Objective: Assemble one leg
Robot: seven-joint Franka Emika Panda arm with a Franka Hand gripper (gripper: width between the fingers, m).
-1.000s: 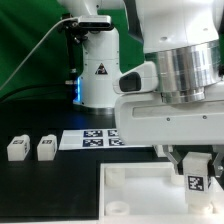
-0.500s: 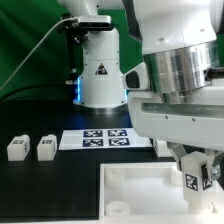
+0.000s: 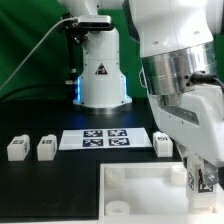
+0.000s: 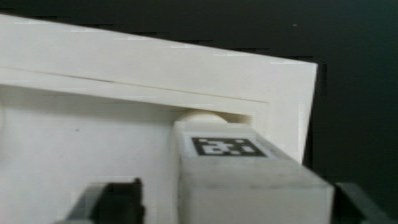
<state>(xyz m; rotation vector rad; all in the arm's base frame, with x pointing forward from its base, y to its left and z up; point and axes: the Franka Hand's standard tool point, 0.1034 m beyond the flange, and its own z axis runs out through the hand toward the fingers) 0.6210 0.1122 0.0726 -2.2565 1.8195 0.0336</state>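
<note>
The gripper (image 3: 203, 172) is opening around the leg (image 3: 196, 180) at a tilt, its end at a corner socket (image 4: 210, 118) of the white tray (image 3: 135, 185) on the exterior view's right, while three spare legs (image 3: 45, 148) are lying farther back near the marker board (image 3: 103, 139).

- My gripper (image 3: 204, 172), opening around the leg (image 3: 203, 181), hangs over the white tray piece (image 3: 130, 190) at the exterior view's right. The tray's raised rim and corner sit close beneath.
- A loose leg (image 3: 162, 143) stands just beyond the tray's far edge, near my fingers.
- The marker board (image 3: 105, 138) lies flat at the centre, so I could pass above it.
- My own base (image 3: 100, 70) blocks the far centre.
- At the exterior view's left stand the outer leg (image 3: 17, 148) and the inner leg (image 3: 46, 148), side by side.
- The black table (image 3: 50, 190) between those two and the tray is open.
</note>
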